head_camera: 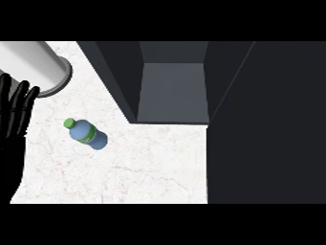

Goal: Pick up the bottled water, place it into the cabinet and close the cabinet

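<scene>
The bottle stands upright on the pale surface, left of centre, green cap on top. It looks like light, stiff plastic, smooth and round, so it may tip or slip; the best hold is probably across the blue body near the green label band, not at the narrow cap. The left robot hand shows at nine o'clock by the edge, fingers straight and spread upward, holding nothing and resting apart from the bottle. The right robot hand is out of view. The cabinet stands open at about one o'clock from the bottle, its dark door swung out at three o'clock.
</scene>
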Available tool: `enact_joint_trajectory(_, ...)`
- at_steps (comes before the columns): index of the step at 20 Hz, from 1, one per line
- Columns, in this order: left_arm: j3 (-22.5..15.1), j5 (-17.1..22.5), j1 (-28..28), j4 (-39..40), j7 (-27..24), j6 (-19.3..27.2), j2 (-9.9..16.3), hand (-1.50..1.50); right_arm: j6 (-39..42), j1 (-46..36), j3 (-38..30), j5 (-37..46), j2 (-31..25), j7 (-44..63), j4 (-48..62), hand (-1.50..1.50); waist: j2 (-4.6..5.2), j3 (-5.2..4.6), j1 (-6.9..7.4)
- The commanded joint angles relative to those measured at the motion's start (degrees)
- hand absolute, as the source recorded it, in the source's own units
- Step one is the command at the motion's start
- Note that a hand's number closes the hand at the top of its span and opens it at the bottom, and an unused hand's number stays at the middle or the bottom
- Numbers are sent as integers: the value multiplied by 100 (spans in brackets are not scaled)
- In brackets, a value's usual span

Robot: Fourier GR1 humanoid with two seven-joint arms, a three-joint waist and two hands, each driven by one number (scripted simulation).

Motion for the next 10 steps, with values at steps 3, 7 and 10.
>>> enact_joint_trajectory(3, 639, 1685, 47, 327, -385, -1456, 724, -150, -33, 384, 124, 31, 191, -214, -157, -150, -73, -85, -125)
enact_joint_trajectory(7, 334, 3087, 18, 1071, 151, -2412, 843, -150, 389, 539, 792, -282, 252, 14, -426, -150, -46, -97, -238)
enact_joint_trajectory(10, 919, 4276, -28, 1334, 589, -3023, 1550, -150, 490, 706, 798, -487, 158, 296, -688, -150, -73, -83, -169)
